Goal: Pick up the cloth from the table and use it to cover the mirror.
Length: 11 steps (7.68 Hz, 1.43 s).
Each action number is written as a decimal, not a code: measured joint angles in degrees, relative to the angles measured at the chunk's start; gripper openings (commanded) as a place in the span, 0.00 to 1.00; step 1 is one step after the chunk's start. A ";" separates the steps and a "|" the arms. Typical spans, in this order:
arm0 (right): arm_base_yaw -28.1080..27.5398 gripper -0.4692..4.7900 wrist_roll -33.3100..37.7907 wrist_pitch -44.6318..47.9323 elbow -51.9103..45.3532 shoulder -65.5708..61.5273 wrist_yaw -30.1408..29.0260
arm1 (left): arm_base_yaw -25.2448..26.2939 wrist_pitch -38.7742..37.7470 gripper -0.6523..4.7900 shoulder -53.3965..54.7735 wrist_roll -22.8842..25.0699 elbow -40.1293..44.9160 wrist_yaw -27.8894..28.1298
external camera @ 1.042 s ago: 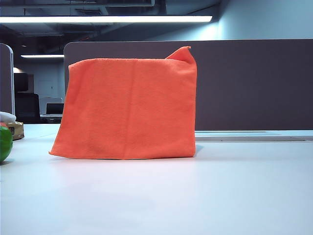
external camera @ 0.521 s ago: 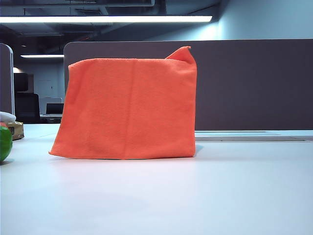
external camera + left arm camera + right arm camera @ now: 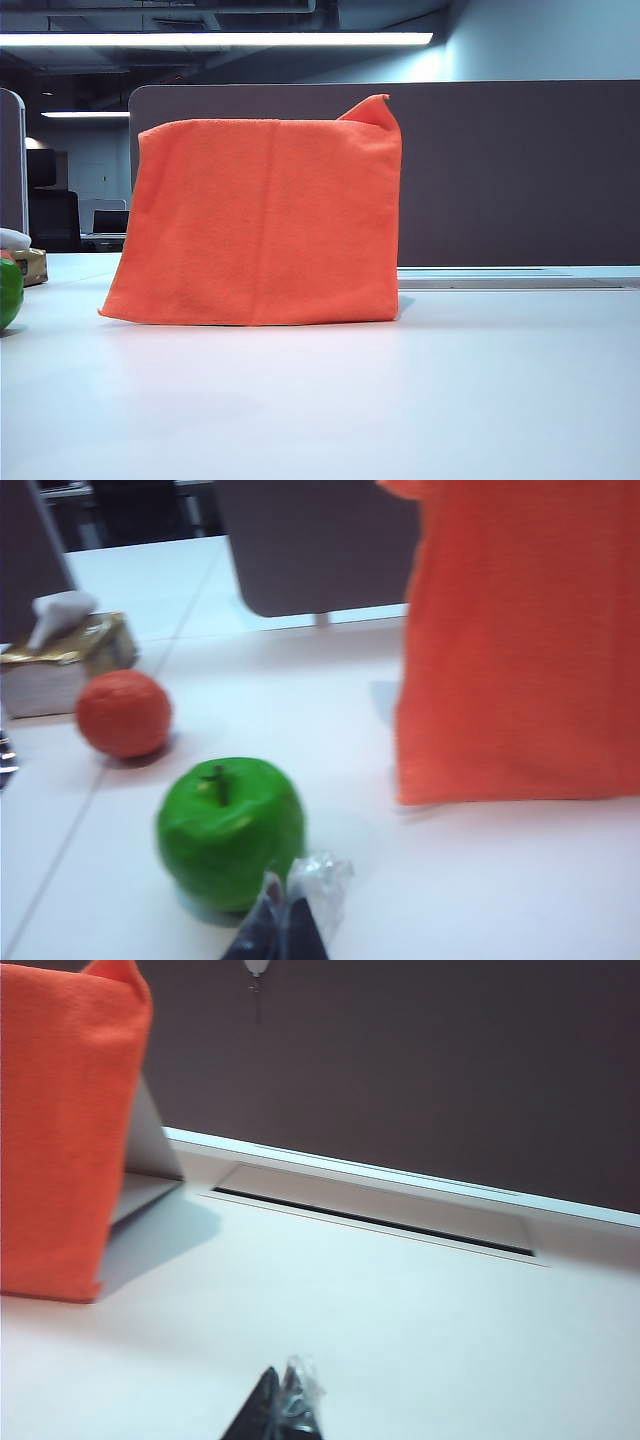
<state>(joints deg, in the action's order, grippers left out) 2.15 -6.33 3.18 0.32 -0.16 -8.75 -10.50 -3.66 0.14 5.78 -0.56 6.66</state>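
Smooth white flat table (image 3: 420, 400) bears the thick orange terry cloth (image 3: 262, 222), draped upright over the mirror, which it hides, at centre-left. Left gripper (image 3: 285, 925) hovers by a glossy green apple (image 3: 230, 830), jaws closed, empty; right gripper (image 3: 280, 1410) likewise, right of the cloth.

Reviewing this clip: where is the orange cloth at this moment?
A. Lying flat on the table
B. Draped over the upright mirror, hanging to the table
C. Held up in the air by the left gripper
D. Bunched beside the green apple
B: the cloth hangs upright over the mirror, its lower edge at the table, while the left gripper and right gripper are shut and hold nothing.
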 measured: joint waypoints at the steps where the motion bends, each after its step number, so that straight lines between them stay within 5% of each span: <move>1: -0.57 0.08 -0.02 0.04 0.00 0.00 0.04 | 1.01 0.02 0.11 0.00 0.00 0.00 0.02; 4: -6.10 0.08 2.56 0.63 0.00 0.00 -0.04 | 11.47 1.68 0.11 0.02 -1.55 0.00 -7.02; 7: -5.79 0.08 7.23 -0.94 0.00 0.00 2.34 | 12.15 1.68 0.11 0.02 -7.85 0.00 -7.67; 11: -0.79 0.08 7.32 0.15 0.00 0.00 3.85 | 12.20 1.68 0.11 0.02 -8.02 0.00 -7.67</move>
<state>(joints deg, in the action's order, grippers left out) 1.37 0.99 3.33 0.32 -0.16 -4.91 1.69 -1.98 0.16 -2.24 -0.56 -1.02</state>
